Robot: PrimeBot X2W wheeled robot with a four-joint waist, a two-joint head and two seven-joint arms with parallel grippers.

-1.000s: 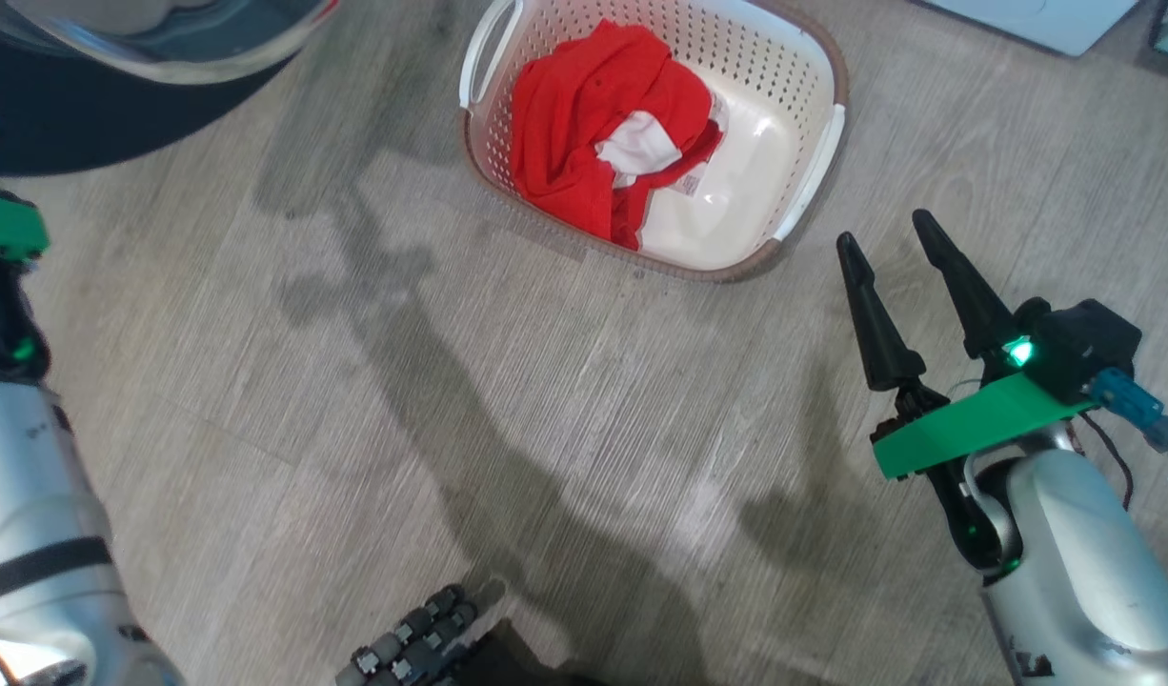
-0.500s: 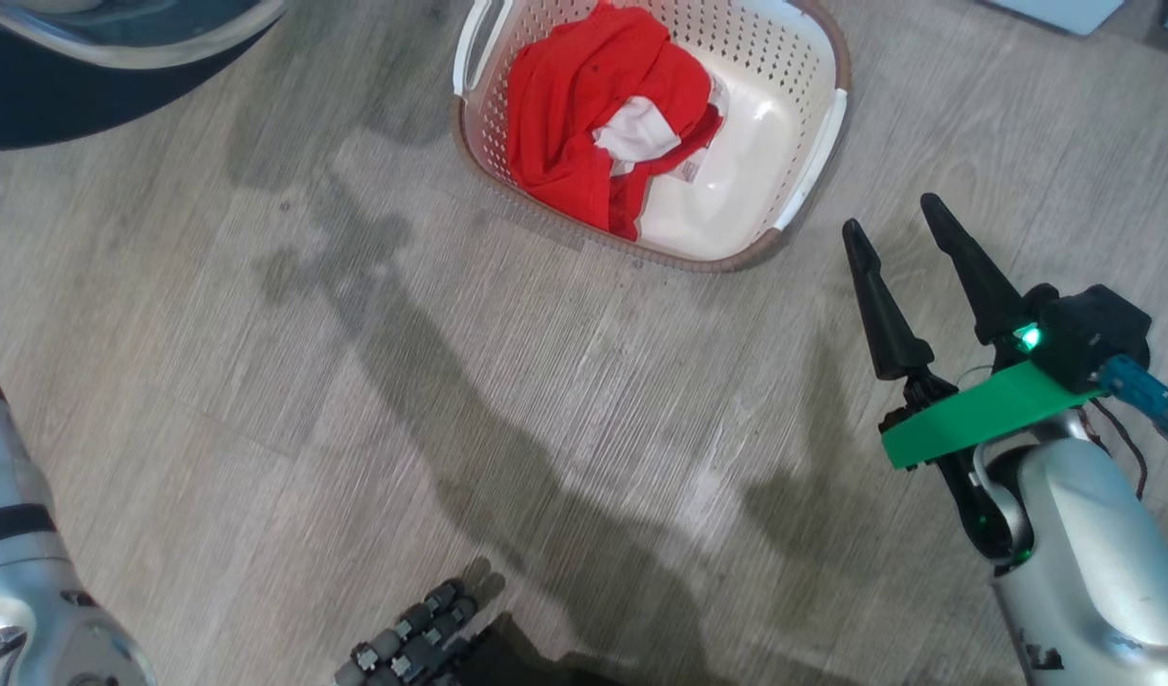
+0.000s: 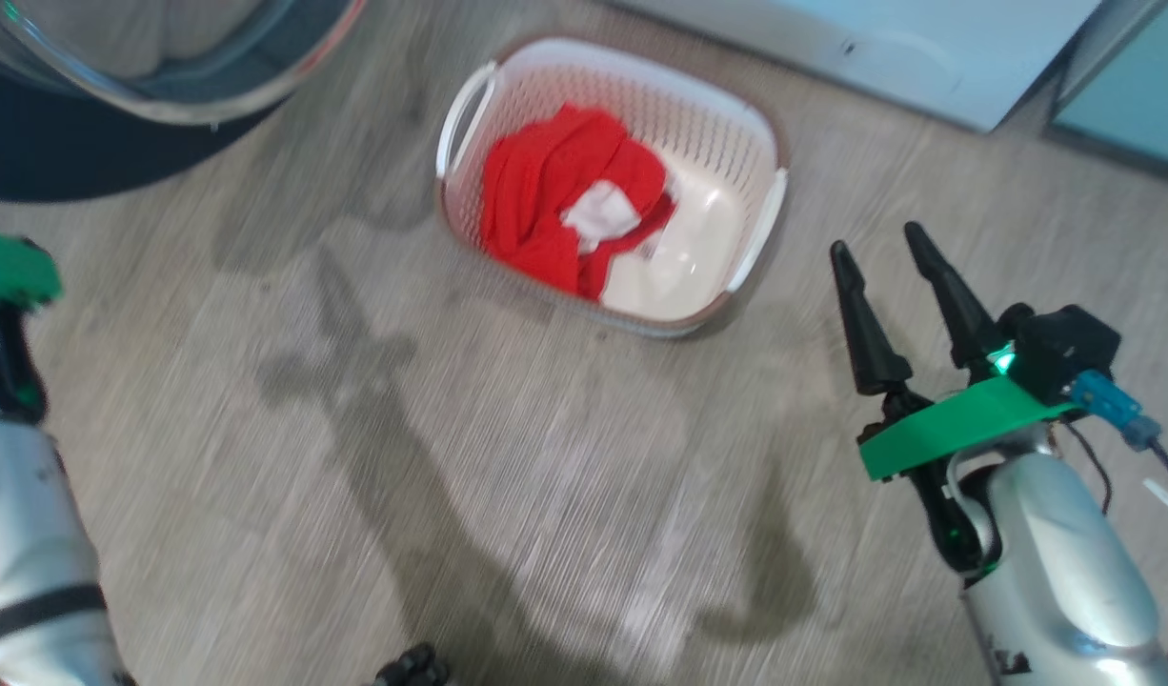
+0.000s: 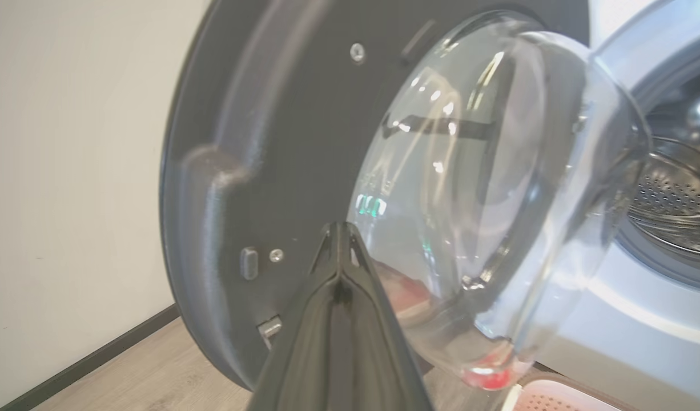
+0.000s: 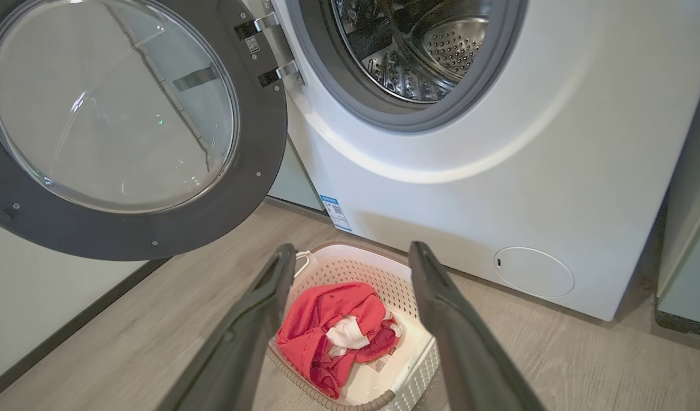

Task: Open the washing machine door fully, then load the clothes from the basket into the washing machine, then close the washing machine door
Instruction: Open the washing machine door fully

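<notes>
The washing machine door [image 3: 117,95] is cut off by the head view's top edge.

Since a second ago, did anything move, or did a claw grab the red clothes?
The robot's head camera swung, so the whole picture shifted; the basket itself didn't move. Nothing was grabbed or let go. The clothes still lie in the basket, the right claw stays open and empty, and the washing machine door stays open.

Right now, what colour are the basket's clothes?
Clothes: red, white patch; best in right wrist view.
</notes>
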